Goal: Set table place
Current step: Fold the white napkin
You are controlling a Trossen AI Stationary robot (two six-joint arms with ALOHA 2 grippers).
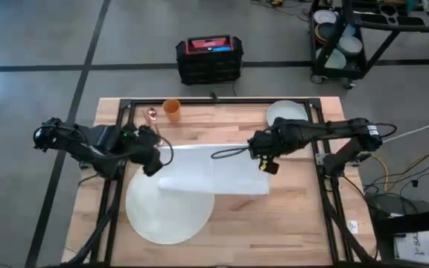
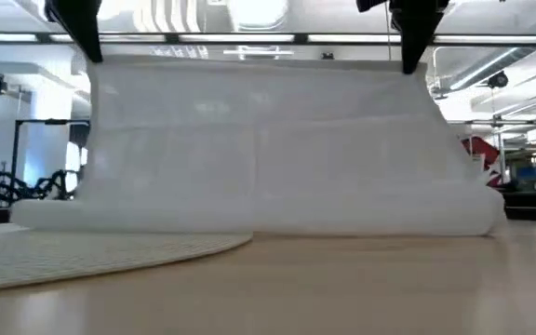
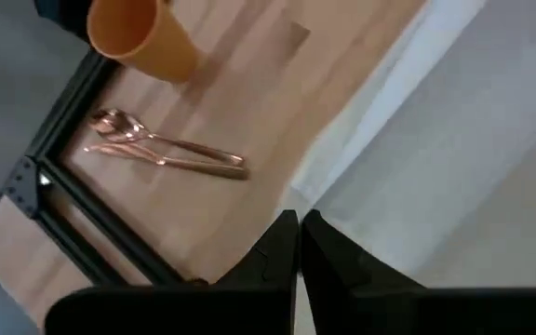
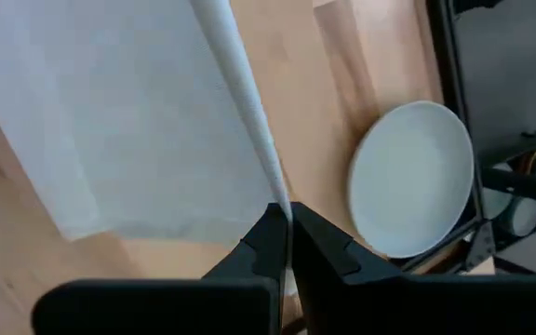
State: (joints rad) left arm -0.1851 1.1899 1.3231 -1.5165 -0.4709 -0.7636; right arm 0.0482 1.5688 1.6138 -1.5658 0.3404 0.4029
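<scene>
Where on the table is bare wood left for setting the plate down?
Bare wood shows right of the round mat, below the white cloth held up by the left gripper and right gripper. The far edge is crowded: orange cup, copper cutlery, plate.

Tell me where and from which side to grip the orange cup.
Grip the orange cup by its upper rim, coming straight down from above, one finger inside and one outside. It stands upright and mouth-up near the table's far edge, so the rim is exposed. The copper cutlery lies close on its left, so a sideways approach from there looks riskier.
</scene>
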